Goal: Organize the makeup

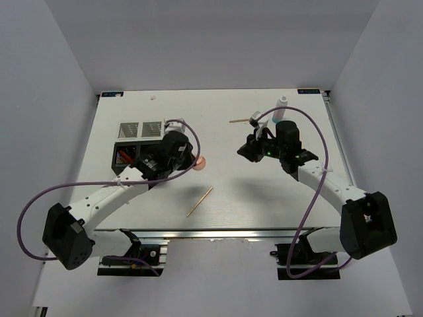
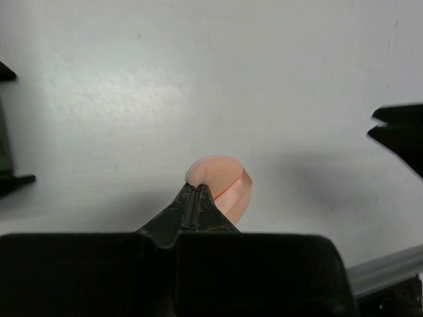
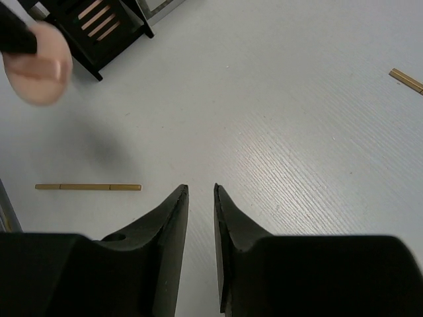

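While the left claw (image 2: 196,187) is clenched, its two black tips meet with no gap and pinch the near rim of a peach-pink disc (image 2: 221,179), which sits tilted just beyond them at the lower middle of the left wrist view. From above, that disc shows as a small pink spot a little left of the table's middle, right at the claw's tip and just to the right of the black organizer box (image 1: 112,153). The right wrist view catches it blurred in its upper left corner, with a soft shadow on the white table (image 1: 264,191) set apart from it.

The box stands at the table's left side. Black-and-red sticks (image 1: 123,157) lie in its lower left compartment, and in the right wrist view several thin slots run side by side in the box's side wall.

The right claw (image 3: 200,188) is released: its fingers stand a narrow gap apart, with only bare table showing between them. It hangs at the upper right of the table, well apart from the disc.

One loose wooden stick (image 1: 199,201) lies slanted on the table below the disc, toward the lower middle of the overhead frame. A second wooden stick (image 1: 238,121) lies near the far edge, just left of the right claw. A small white-blue bottle (image 1: 281,109) stands upright beyond that claw, close to the upper right edge of the table.
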`<state>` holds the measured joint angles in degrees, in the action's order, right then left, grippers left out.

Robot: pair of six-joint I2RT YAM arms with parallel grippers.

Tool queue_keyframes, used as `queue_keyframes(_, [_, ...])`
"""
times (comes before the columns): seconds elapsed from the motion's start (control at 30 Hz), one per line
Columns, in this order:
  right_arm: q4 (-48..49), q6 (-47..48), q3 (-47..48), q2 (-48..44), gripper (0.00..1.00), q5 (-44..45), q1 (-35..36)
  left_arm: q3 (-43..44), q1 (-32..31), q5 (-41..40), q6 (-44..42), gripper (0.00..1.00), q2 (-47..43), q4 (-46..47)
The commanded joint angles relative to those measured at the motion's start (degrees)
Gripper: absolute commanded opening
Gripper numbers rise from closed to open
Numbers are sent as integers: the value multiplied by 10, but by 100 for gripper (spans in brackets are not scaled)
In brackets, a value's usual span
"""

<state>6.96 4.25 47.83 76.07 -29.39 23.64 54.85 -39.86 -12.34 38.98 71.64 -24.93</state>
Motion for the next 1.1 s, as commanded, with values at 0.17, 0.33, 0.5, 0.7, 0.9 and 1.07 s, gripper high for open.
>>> queue_keyframes(0.17, [-18, 51, 1, -2, 34, -58, -3, 94, 135, -127, -86, 0, -2, -130])
queue_keyframes(0.33, [-66, 106, 0, 10, 47, -124, -2, 98, 187, -160, -140, 0, 17, -129])
queue_keyframes(0.5, [-69, 128, -12, 1, 50, -125, -2, 99, 195, -178, -153, 19, 46, -123])
queue_keyframes(0.7, [-92, 148, -14, -7, 57, -114, -3, 96, 196, -167, -139, 66, 44, -119])
queue_keyframes(0.9, [-97, 155, -12, -22, 54, -108, -12, 98, 195, -22, -154, 41, -18, -37])
queue_keyframes(1.07, [-94, 122, -6, -15, 10, -122, -46, 77, 178, 196, -170, 9, -12, 27])
